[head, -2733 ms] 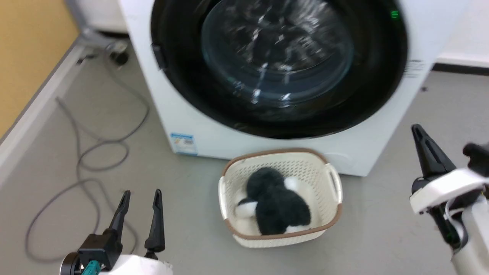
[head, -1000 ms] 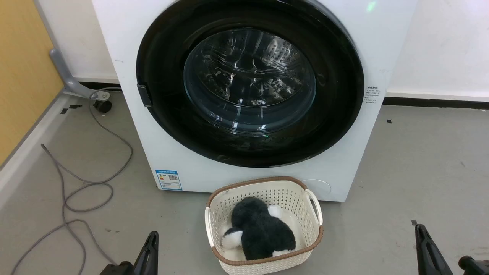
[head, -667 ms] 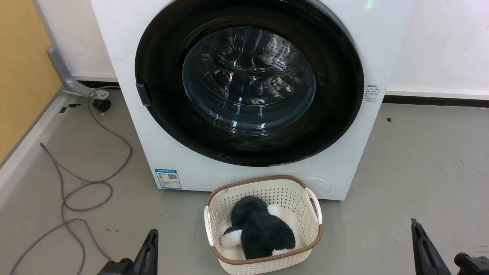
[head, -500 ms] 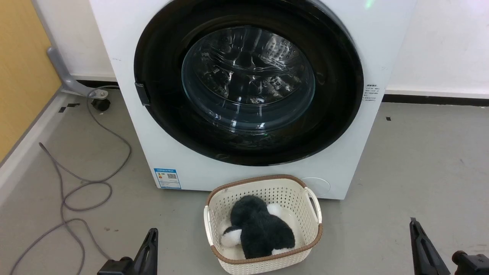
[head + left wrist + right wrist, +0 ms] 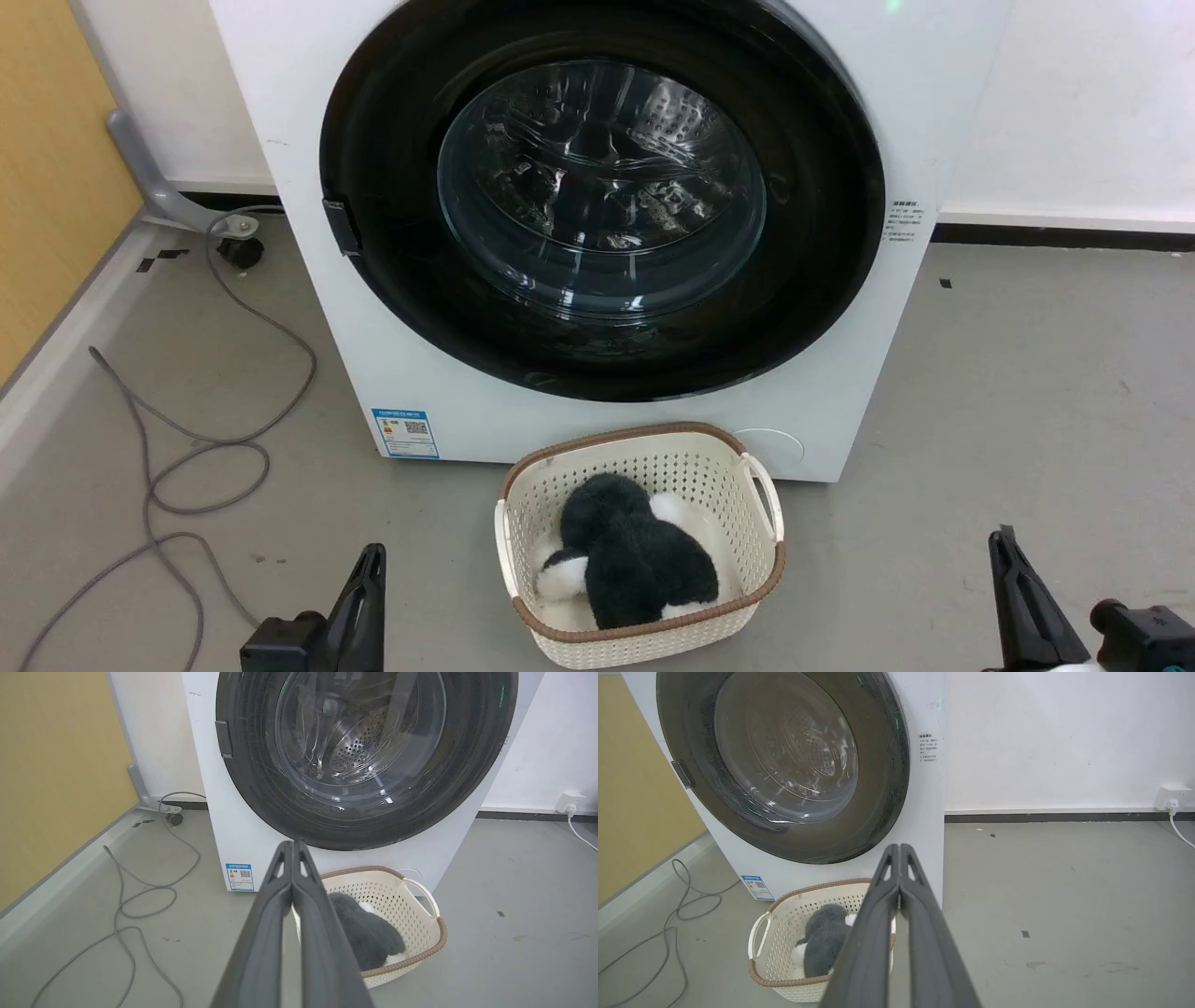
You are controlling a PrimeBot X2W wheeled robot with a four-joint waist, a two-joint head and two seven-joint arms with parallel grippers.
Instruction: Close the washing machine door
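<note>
facing the robot squarely, the large round black-rimmed washing machine door with the bulging clear glass bowl [image 5: 602, 201] lies flat against the front of the white front-loading washing machine [image 5: 840, 411], with no gap showing along its rim in the head view or either wrist view. so the door looks closed already, though whether the catch has clicked home cannot be told. the relation that matters is that the door's face is an upright plane, ahead of and above both grippers and well apart from them, so any last press would have to go straight forward into it, not sideways. the left gripper [image 5: 292, 843] has its two long dark fingers pressed together tip to tip with nothing between them, and it points toward the door's lower rim, on the side of the small dark tab [image 5: 341, 226] at the door's left edge. the right gripper [image 5: 899, 845] is likewise pinched closed and empty, aimed nearer the machine's right front corner. neither looks clearly nearer the door. the cream perforated plastic basket with a brown rim [image 5: 644, 431], holding a black-and-white plush toy [image 5: 635, 560], stands on the grey floor [image 5: 1027, 392] just beside the machine's lower front edge, between the two grippers, so a forward reach should pass above it. a loose grey cable [image 5: 215, 448] curls on the floor near the machine's left side.
</note>
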